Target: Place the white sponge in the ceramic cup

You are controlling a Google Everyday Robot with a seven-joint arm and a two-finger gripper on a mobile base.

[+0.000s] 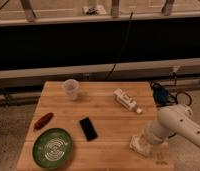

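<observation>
white sponge (136, 147) partly beneath hand (144, 141)

White sponge (137, 146): off-white block, front right of tabletop (109, 112), right beneath the hand (144, 141). Ceramic cup (71, 88): pale, upright, back left, well apart.

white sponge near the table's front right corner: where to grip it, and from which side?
Likely top-down, across the middle of the block. The white sponge lies flat and low on the table, so a sideways approach would find little to catch. The pincer sits right over it, partly hiding it.
</observation>
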